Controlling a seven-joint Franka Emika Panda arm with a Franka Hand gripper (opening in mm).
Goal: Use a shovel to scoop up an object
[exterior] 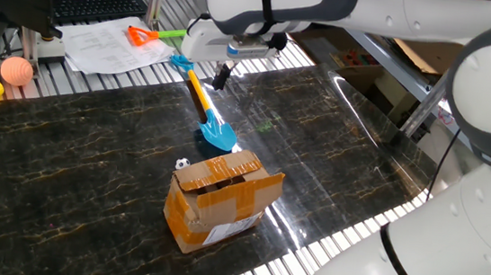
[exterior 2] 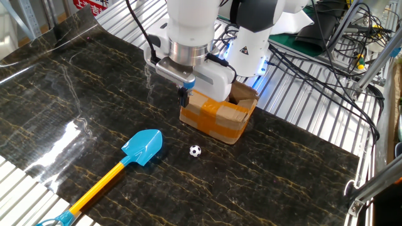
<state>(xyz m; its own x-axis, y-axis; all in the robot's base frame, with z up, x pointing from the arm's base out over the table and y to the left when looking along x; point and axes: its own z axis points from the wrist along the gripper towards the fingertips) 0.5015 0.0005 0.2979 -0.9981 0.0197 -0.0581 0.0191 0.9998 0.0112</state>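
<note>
Dark marble table [exterior 2: 75, 88]: shovel [exterior 2: 135, 154], ball [exterior 2: 195, 150], cardboard box [exterior 2: 220, 117].

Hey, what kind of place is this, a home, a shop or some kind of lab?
Most likely a robotics lab or workshop. A robot arm's tool hangs over a dark marble-pattern table, loose cables trail behind it, and a keyboard and papers sit alongside.

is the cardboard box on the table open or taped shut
Open. The cardboard box has tape across its side, but its top flaps stand apart in both views, leaving a dark gap. What is inside cannot be told.
</note>
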